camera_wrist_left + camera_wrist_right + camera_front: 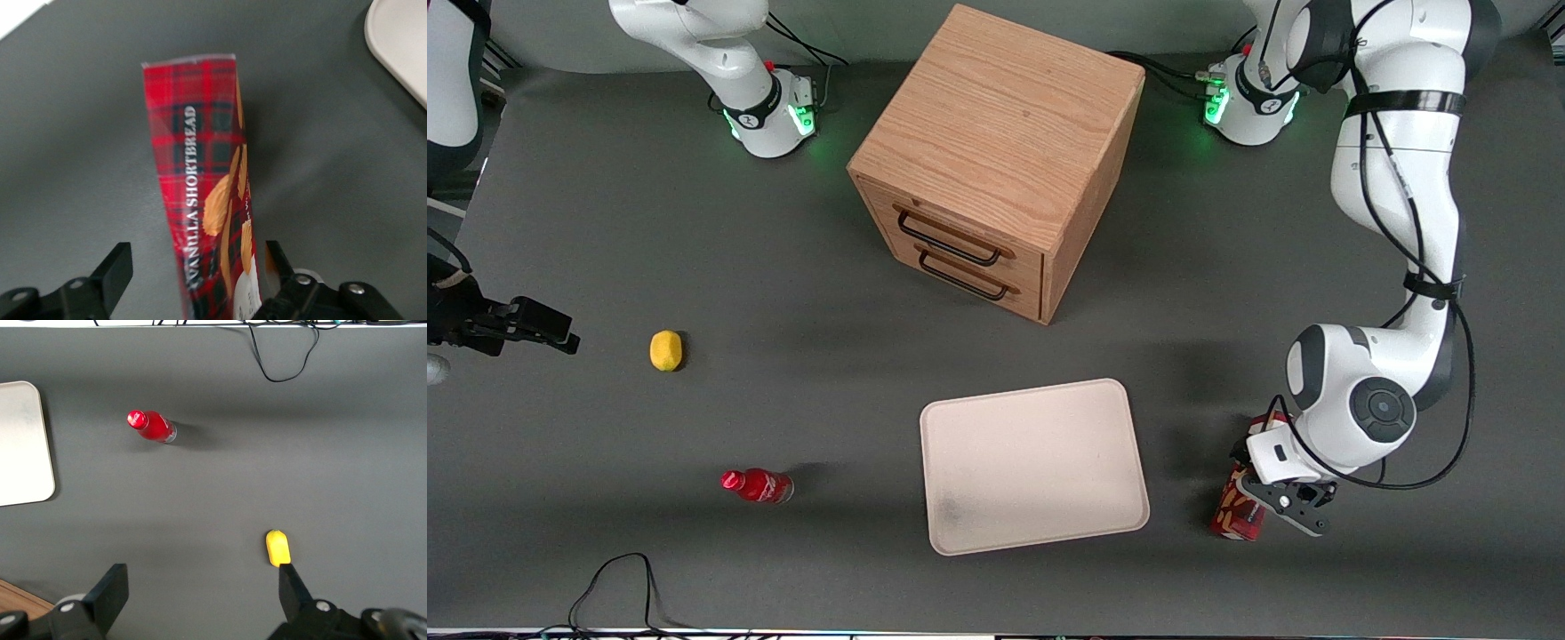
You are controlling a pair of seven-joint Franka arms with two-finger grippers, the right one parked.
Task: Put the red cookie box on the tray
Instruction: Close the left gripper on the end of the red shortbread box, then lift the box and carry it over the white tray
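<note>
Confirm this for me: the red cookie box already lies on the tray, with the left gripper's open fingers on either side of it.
Not quite. The front view shows the red cookie box on the table beside the tray, not on it. The gripper does straddle it, fingers open.

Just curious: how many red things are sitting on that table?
2. The red cookie box lies beside the tray, under the open pincer. A small red bottle lies toward the parked arm's end.

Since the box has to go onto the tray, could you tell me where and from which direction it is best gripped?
Probably across the narrow width of the box, from above. It is long and slim, so its long sides fit between the fingers. The open gripper already straddles the box near mid-length; that would likely balance well for the carry to the tray.
</note>
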